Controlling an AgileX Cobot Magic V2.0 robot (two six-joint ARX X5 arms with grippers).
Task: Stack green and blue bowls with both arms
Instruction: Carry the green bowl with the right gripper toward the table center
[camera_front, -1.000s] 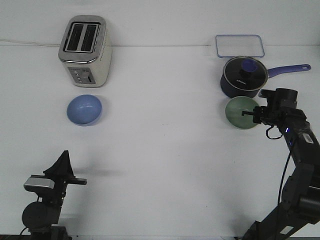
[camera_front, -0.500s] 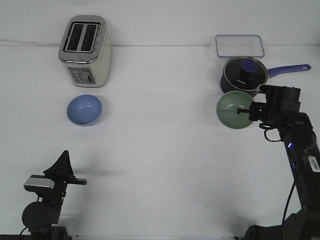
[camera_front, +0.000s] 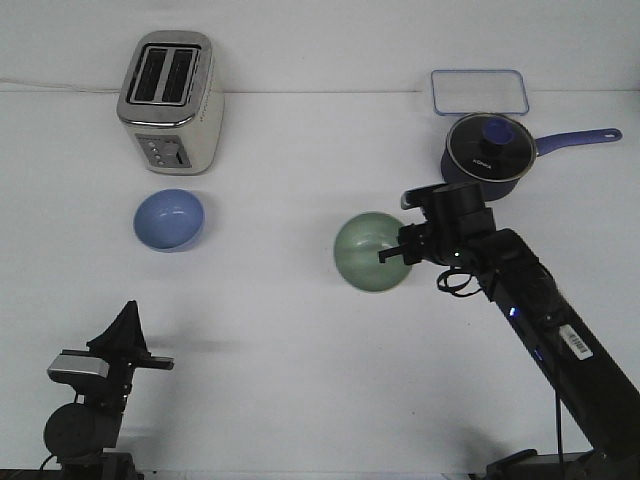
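Moved leftward, right end effector (camera_front: 398, 253) grips green bowl (camera_front: 368, 252).

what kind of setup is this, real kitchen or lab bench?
Likely a lab bench staged with kitchenware: a bare white table, a toaster and a lidded saucepan against a blank wall.

You face a plain white table (camera_front: 300, 340) that fills nearly the whole view, evenly lit, with only soft faint shadows. At twelve o'clock its far edge meets a white wall (camera_front: 320, 40). A thin pale cable (camera_front: 60, 84) runs along that seam toward ten o'clock.
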